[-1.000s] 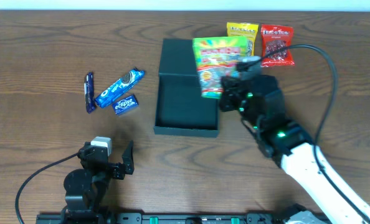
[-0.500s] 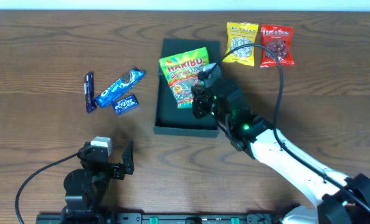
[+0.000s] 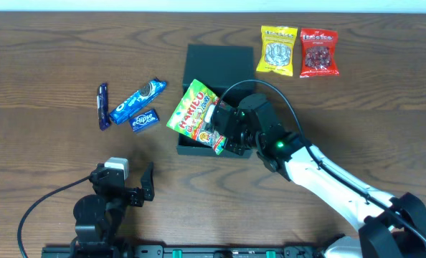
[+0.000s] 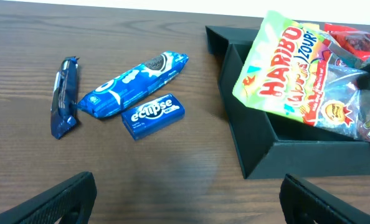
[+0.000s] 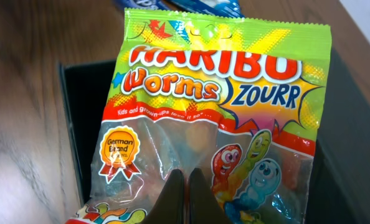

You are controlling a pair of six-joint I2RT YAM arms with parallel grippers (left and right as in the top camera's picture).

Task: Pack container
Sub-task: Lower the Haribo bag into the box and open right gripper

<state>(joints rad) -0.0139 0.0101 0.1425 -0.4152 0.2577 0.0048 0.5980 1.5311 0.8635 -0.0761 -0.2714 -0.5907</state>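
The container [image 3: 187,147] is a dark teal box lying open mid-table, its flat lid [image 3: 220,59] folded back behind it. My right gripper [image 3: 220,130] is shut on a green Haribo worms bag [image 3: 191,115]. The bag hangs tilted over the box's left front part, and its top corner juts past the left wall. In the right wrist view the pinched fingertips [image 5: 185,182] grip the bag [image 5: 216,87] near its lower edge above the dark box [image 5: 79,93]. My left gripper [image 3: 123,183] rests open near the front edge, holding nothing [image 4: 188,211]. Its wrist view shows the box [image 4: 260,149] and bag [image 4: 284,68].
Left of the box lie a blue Oreo pack [image 3: 138,100], a small blue Eclipse pack [image 3: 145,120] and a dark blue bar [image 3: 103,106]. A yellow snack packet [image 3: 278,50] and a red one [image 3: 318,52] lie at the back right.
The right gripper carried the Haribo bag from beside the lid's right edge leftward and forward, and the bag tilted over the box's left side. The left arm stayed still.
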